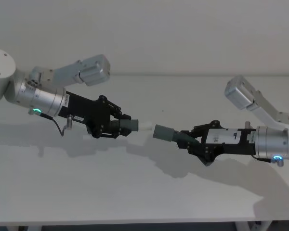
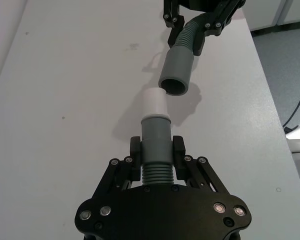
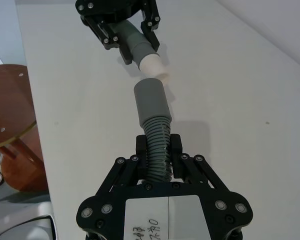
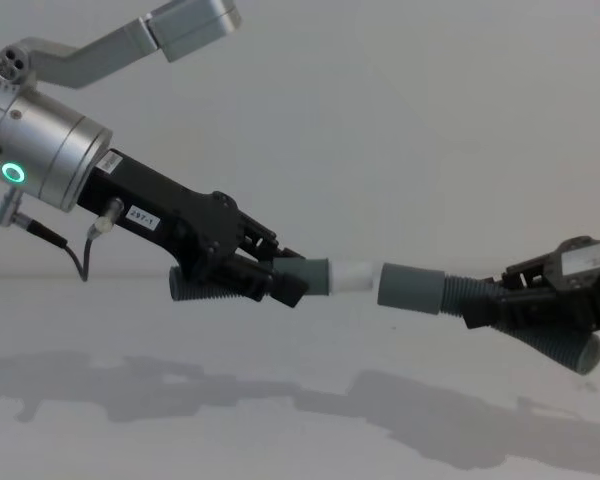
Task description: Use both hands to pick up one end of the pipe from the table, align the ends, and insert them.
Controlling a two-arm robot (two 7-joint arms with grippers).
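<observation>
Both pipe pieces hang in the air over the white table (image 1: 135,192), end to end. My left gripper (image 1: 116,126) is shut on the smooth part of one piece (image 2: 155,137), whose narrow white tip (image 4: 355,275) points at the other piece. My right gripper (image 1: 192,139) is shut on the ribbed hose of the second piece (image 3: 158,135), its open grey cuff (image 4: 410,287) facing the white tip. A small gap separates the two ends. In the left wrist view the cuff mouth (image 2: 176,72) sits slightly to one side of the white tip (image 2: 154,102).
A round brown wooden stool (image 3: 10,110) stands beyond one table edge. Past the same edge lies grey floor with a black cable (image 2: 295,120). A wide bare table surface spreads below both arms.
</observation>
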